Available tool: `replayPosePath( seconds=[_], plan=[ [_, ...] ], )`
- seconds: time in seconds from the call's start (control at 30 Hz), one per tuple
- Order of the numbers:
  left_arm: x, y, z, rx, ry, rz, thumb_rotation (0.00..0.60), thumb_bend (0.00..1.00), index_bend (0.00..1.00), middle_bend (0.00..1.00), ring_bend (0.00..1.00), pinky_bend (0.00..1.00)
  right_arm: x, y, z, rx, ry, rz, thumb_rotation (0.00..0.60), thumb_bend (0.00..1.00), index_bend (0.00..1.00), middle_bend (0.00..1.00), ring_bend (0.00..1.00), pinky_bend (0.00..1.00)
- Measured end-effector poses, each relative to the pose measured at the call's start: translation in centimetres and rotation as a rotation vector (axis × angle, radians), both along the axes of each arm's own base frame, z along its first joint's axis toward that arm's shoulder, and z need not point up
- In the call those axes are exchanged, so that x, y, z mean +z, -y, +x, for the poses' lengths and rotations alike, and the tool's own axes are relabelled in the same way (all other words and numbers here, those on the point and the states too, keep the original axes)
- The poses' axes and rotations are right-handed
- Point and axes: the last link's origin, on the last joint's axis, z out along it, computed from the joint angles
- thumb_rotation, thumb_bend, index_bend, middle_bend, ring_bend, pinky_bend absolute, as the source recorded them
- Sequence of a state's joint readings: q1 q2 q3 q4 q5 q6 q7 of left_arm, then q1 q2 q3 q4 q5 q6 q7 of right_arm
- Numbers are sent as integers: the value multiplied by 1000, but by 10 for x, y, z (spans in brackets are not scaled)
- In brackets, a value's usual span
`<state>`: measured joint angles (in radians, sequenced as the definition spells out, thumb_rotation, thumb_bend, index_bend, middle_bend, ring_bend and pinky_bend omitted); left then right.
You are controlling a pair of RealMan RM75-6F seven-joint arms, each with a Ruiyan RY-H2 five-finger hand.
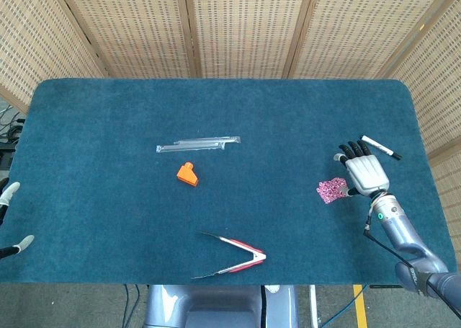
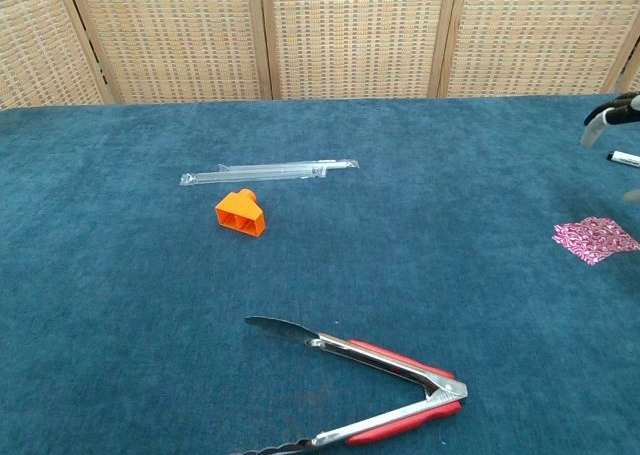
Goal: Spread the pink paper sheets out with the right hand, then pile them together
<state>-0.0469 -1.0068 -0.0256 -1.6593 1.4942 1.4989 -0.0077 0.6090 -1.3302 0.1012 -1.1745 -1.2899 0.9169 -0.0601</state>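
Listing what I had before me: a table (image 1: pixel 86 104) covered in dark teal napped cloth, rounded at its far corners, backed by woven cane screens (image 1: pixel 245 25) in wooden frames. Item, the pink paper sheets (image 1: pixel 331 190), a small patterned stack lying flat near the right edge of the cloth, showing in the chest view as a lone glossy diamond shape with nothing on top of it. Item, my right hand (image 1: pixel 365 171), pale grey shell with dark fingertips, fingers spread apart and holding nothing; from the head camera it sat just right of the sheets, and whether its thumb touched them I could not tell. In the chest view only its fingertips showed at the right border, high above the sheets. Item, a black-and-white marker (image 1: pixel 381 147), slim, lying at a slant just beyond those fingertips. Item, a clear plastic sleeve (image 1: pixel 198 143), long and thin, lying across the middle-left of the cloth. Item, an orange plastic piece (image 1: pixel 188 174), blocky and hollow-mouthed, just in front of that sleeve. Item, metal tongs with red grips (image 1: pixel 234 259), arms splayed in a V, near the front edge, well apart from the sheets. Nothing lay between my right hand and the sheets. Item, my left hand (image 1: pixel 10 220), only pale fingertips visible at the far left border; whether its fingers were apart or closed I could not tell.
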Motion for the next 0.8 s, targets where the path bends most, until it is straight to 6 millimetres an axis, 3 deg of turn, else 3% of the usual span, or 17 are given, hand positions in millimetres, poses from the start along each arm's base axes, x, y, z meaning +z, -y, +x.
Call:
replayPosePath(
  seconds=[0.33, 0.8],
  plan=[
    [-8, 0, 0, -26, -1, 17, 600, 15, 0, 0, 0, 0, 28, -43, -1, -13, 69, -198, 600, 275, 236, 131, 0, 0],
    [-19, 7, -5, -22, 10, -11, 600, 16, 1, 0, 0, 0, 41, -109, -19, -24, 67, -317, 600, 311, 236, 133, 0, 0]
  ],
)
